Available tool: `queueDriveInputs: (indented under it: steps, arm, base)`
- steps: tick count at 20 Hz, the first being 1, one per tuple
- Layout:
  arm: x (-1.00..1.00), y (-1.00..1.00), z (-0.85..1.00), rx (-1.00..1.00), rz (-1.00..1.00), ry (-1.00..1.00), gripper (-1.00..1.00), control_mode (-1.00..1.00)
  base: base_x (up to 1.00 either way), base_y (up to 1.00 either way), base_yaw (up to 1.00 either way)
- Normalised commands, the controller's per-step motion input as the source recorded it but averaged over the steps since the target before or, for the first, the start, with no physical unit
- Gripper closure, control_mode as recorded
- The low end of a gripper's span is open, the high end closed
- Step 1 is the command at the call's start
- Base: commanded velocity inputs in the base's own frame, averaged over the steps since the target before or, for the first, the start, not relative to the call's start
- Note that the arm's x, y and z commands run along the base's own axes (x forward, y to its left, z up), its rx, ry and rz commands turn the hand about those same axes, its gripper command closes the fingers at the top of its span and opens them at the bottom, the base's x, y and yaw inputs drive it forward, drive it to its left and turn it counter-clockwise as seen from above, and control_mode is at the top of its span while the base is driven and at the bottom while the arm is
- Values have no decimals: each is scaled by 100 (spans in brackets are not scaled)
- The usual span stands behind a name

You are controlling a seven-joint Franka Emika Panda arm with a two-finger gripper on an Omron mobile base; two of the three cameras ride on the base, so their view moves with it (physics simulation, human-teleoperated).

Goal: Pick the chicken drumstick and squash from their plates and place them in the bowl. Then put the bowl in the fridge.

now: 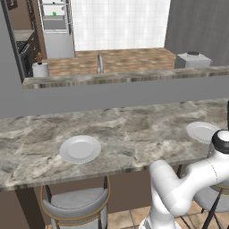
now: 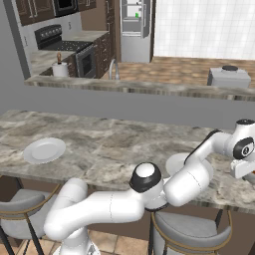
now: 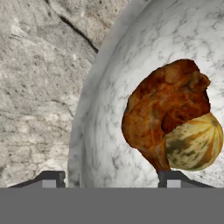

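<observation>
The gripper (image 3: pixel 109 177) hangs close over the bowl (image 3: pixel 105 131), its two dark fingertips (image 3: pixel 52 178) set apart at the near edge with nothing between them; the jaws are spread and released. One tip sits just outside the bowl's rim, over the marbled counter (image 3: pixel 35 87); the other is inside the bowl, right at the thin end of the chicken drumstick (image 3: pixel 162 109).

Just beyond that inner tip the drumstick lies in the bowl, its thick reddish-brown end pointing away from the jaws. Pressed against it on the far side from the jaws' gap is the squash (image 3: pixel 194 142), a small round yellow-green striped thing, partly tucked under the meat. Both rest on the bowl's pale marbled inside; whether the inner tip actually touches the drumstick's narrow end I cannot tell.

Further out, two plates lie bare on the counter: one (image 2: pixel 45 150) well off to the arm's left, the other (image 2: pixel 175 163) near the arm's forearm. The fridge (image 2: pixel 135 30) stands far behind, past the raised ledge (image 2: pixel 124 87) and across the kitchen floor, door open on pale shelves.
</observation>
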Motion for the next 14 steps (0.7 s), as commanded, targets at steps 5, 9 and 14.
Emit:
queueDriveInputs:
  steps: [5, 9, 14]
  arm:
    - [0, -7, -1, 7, 2, 0, 100, -100]
    - [-2, 4, 0, 1, 0, 0, 100, -100]
    - [-5, 15, 12, 0, 2, -1, 100, -100]
  base:
    - [0, 0, 0]
    - [0, 0, 0]
    - [0, 0, 0]
